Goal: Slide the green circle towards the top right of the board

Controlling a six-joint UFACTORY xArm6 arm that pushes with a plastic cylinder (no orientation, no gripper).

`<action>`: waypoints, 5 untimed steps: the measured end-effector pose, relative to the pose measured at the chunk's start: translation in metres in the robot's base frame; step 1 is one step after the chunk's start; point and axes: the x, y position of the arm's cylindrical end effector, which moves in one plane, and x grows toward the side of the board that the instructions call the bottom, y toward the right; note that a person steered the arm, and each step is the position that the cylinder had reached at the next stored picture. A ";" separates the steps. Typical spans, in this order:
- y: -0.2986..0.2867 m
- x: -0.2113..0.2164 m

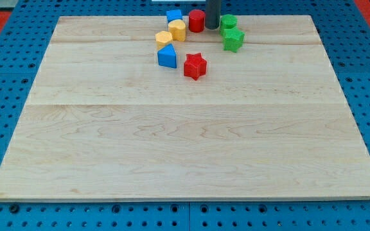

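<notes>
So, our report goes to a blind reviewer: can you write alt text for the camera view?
My tip sits at the top of a wooden board, between a red cylinder on its left and the green circle on its right. Close by lie a green star, red star, two yellow blocks and two blue blocks.

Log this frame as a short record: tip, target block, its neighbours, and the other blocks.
tip: my tip is down at the board's top edge, between the red cylinder and the green circle
target: green circle, just to the view's right of the tip; contact cannot be told
below target: green star
view's left group: blue cube, yellow heart, yellow hexagon, blue wedge-like block
lowest block: red star
surface: wooden board
</notes>
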 end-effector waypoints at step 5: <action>0.048 0.006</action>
